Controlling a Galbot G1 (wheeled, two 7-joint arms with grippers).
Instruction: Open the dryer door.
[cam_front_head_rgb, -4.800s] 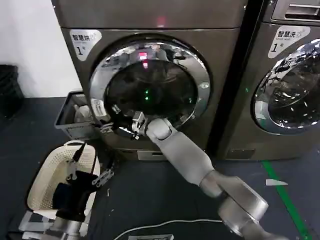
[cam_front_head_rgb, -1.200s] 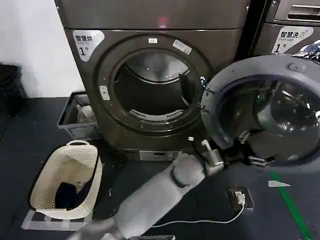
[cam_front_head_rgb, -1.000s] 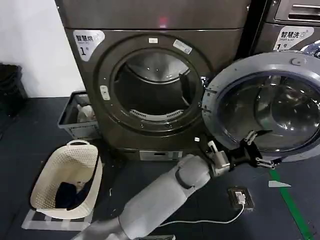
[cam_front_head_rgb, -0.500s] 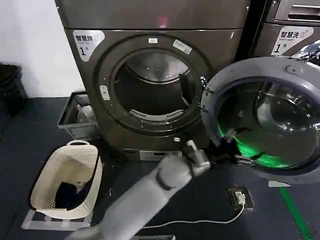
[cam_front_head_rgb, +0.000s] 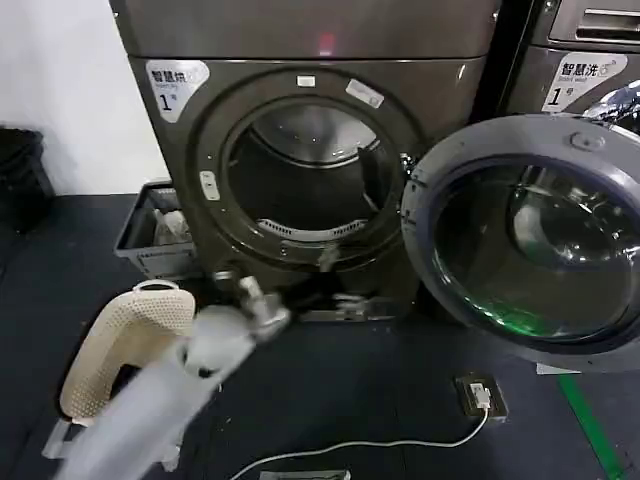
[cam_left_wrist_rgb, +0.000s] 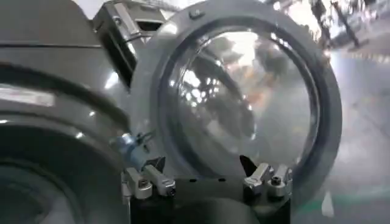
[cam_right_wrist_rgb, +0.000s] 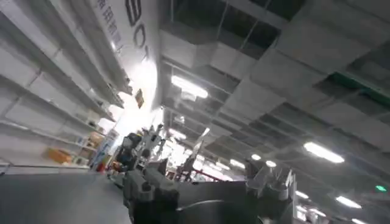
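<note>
The dryer (cam_front_head_rgb: 300, 40) stands with its round door (cam_front_head_rgb: 520, 235) swung wide to the right, baring the drum opening (cam_front_head_rgb: 305, 180). My left arm reaches in blurred from the lower left, and its gripper (cam_front_head_rgb: 335, 280) hangs low in front of the opening, apart from the door. In the left wrist view that gripper (cam_left_wrist_rgb: 206, 178) is open with nothing between its fingers, and the glass door (cam_left_wrist_rgb: 244, 103) lies beyond it beside the dryer body (cam_left_wrist_rgb: 49, 109). My right gripper (cam_right_wrist_rgb: 207, 182) is open and points up at a ceiling.
A cream laundry basket (cam_front_head_rgb: 115, 335) sits on the floor at the left, partly behind my arm. A grey crate (cam_front_head_rgb: 150, 235) stands beside the dryer. A second machine (cam_front_head_rgb: 580, 60) is at the right. A power strip (cam_front_head_rgb: 478, 392) and a white cable (cam_front_head_rgb: 340, 450) lie on the floor.
The door, shut 4.8 s ago, now stands open. Within the last second my left arm swung left, away from the door's lower rim, to the front of the drum opening.
</note>
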